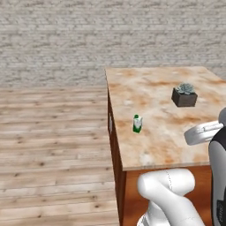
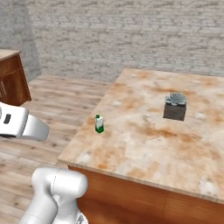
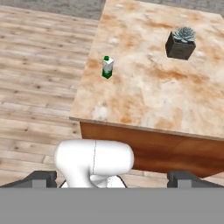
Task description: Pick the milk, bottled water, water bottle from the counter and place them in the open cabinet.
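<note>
Standing upright on the worktop (image 1: 159,132) is the milk (image 1: 137,124), a small green-and-white carton with a pointy top. It sits near the worktop's left edge, a good way in from the front edge. Nothing touches it. A little grey-green plant in a dark square pot (image 1: 184,95) stands further back and to the right, well apart from the milk. The worktop is beige stone with orange streaks (its base is brown wood). Around it lies a pale wooden floor (image 1: 53,141), and behind it a grey brick wall (image 1: 110,35). The hand (image 3: 113,178) is spread wide, with its two dark fingertips (image 3: 41,178) far apart and holding nothing. It looks down on the worktop from in front of the near edge.
</note>
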Robot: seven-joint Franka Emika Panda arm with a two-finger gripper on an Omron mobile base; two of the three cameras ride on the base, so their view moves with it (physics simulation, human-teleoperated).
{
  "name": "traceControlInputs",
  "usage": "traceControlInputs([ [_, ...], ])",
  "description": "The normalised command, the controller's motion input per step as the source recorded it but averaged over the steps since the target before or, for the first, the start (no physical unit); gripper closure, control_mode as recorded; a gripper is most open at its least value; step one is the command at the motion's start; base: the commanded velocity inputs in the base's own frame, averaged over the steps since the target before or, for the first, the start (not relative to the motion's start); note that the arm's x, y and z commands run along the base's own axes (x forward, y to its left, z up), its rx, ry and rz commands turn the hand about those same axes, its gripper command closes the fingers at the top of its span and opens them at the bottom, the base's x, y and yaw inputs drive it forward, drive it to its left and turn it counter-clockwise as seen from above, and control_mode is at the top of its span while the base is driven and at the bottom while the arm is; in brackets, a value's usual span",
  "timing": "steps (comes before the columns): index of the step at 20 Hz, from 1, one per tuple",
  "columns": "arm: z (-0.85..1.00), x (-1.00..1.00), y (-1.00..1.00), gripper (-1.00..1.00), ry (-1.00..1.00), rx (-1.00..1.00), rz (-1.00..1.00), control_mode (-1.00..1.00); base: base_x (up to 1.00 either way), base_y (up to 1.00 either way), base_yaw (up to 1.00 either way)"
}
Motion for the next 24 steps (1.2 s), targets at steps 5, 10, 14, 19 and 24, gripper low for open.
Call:
traceControlInputs([
  [5, 0.00, 0.00, 0.00, -1.00, 0.00, 0.00, 0.00, 1.00, 0.38, 0.19, -0.11],
  [10, 0.00, 0.00, 0.00, -1.00, 0.00, 0.00, 0.00, 1.00, 0.18, 0.02, -0.09],
  [14, 0.00, 0.00, 0.00, -1.00, 0.00, 0.00, 0.00, 1.00, 0.04, 0.00, -0.05],
  [19, -0.02, 0.02, 0.00, -1.00, 0.05, -0.02, -0.03, -1.00, 0.00, 0.00, -0.01],
  [24, -0.01, 0.00, 0.00, -1.00, 0.05, 0.00, 0.00, -1.00, 0.00, 0.00, 0.00],
])
